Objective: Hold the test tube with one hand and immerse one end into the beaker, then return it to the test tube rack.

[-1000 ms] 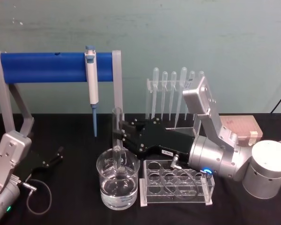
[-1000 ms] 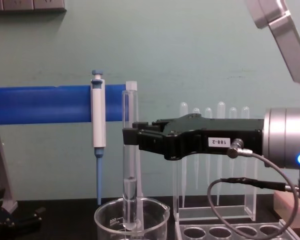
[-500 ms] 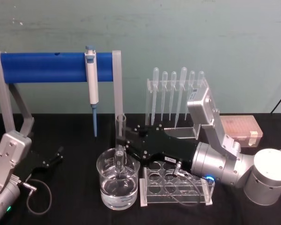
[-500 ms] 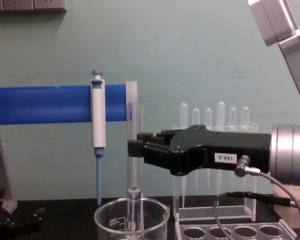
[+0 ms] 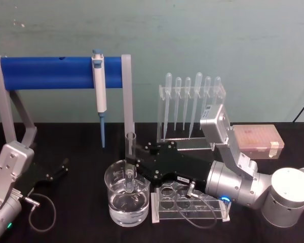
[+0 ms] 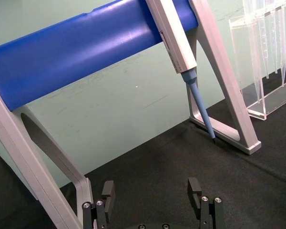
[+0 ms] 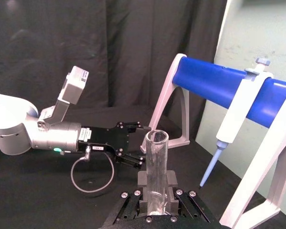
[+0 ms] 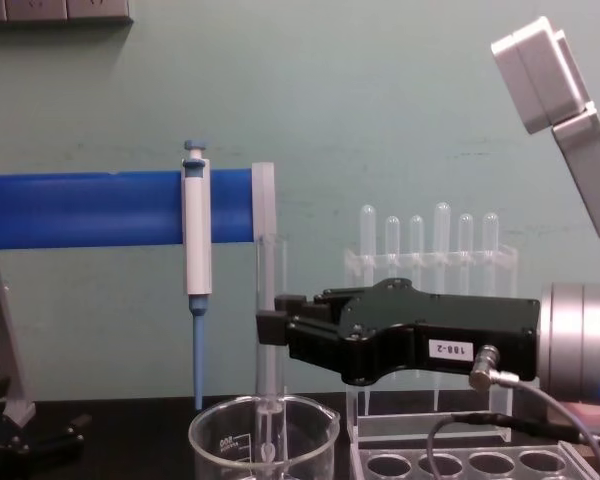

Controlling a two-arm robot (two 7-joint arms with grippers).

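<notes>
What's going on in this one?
The right gripper is shut on the test tube, holding it upright with its lower end down inside the beaker of clear liquid. Whether the tip is below the surface is hard to tell. The test tube rack stands right beside the beaker. The left gripper is held open above the table, idle.
</notes>
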